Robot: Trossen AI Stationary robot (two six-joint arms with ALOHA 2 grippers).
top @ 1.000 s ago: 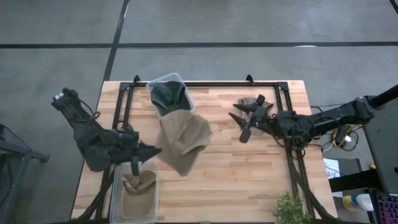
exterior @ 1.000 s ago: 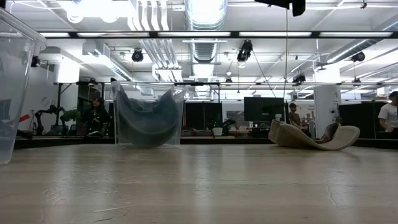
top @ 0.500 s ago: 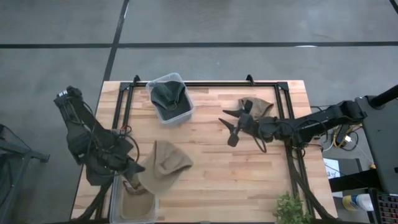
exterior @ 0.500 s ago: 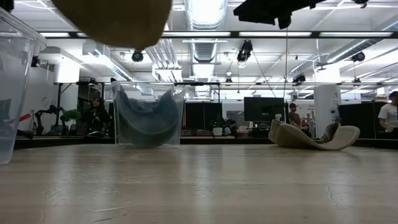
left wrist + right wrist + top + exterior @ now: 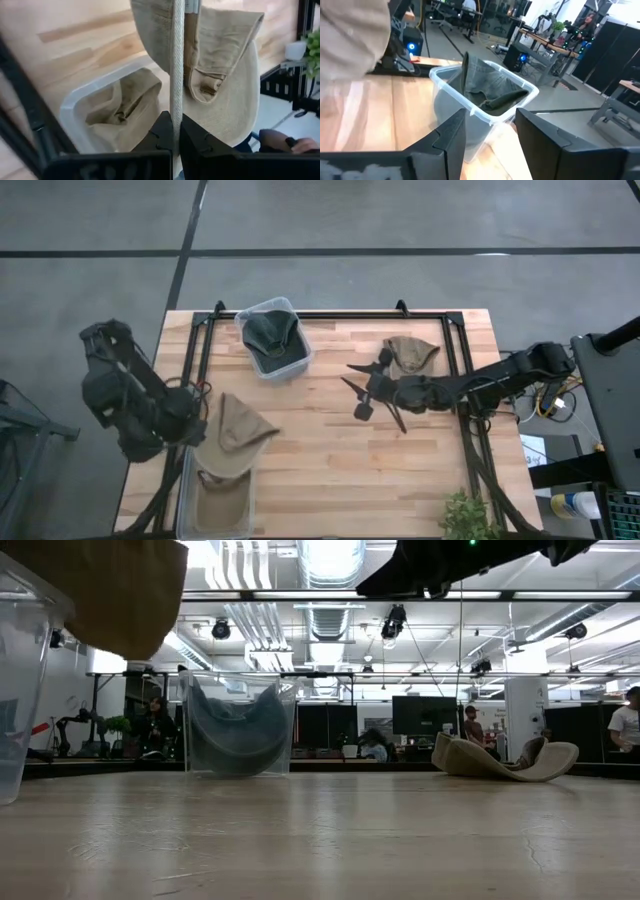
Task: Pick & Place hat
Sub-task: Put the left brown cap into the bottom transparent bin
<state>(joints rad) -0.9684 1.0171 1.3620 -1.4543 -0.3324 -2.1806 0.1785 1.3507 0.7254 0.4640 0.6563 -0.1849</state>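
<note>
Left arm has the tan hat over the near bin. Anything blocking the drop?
Nothing blocks it from above. The left gripper holds the tan hat over the clear bin, though another tan hat already lies inside.

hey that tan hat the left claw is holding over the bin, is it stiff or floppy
Probably floppy: the tan hat hangs folded from the left claw, its brim drooping. Likely light, since a thin pinch of fabric seems to hold it above the bin.
</note>
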